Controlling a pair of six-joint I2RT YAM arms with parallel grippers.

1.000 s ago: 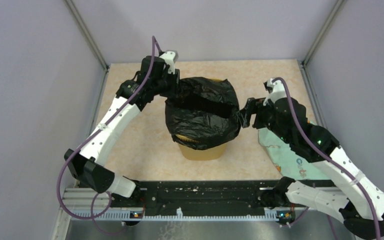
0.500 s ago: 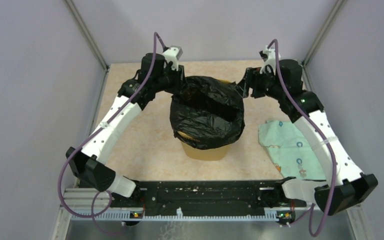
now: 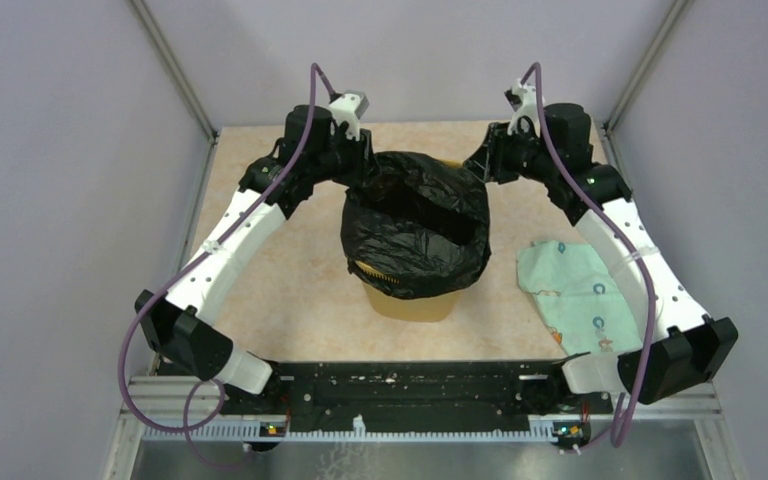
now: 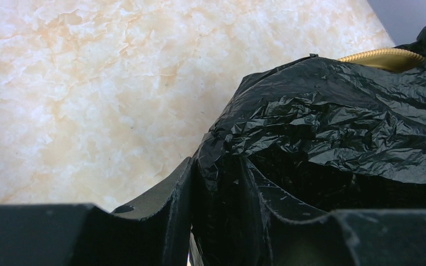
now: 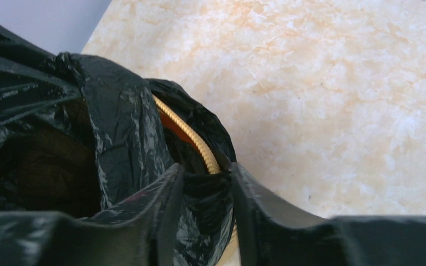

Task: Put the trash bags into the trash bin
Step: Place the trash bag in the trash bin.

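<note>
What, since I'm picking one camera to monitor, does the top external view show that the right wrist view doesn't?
Only top external: the left pincer at the trash bag's far-left edge, the pale green cloth, and the trash bin's bare yellow lower wall. Only right wrist: close up, the right pincer straddling the bag's edge and a strip of exposed yellow rim. Both: the black bag draped over the bin, and the marbled table.
</note>
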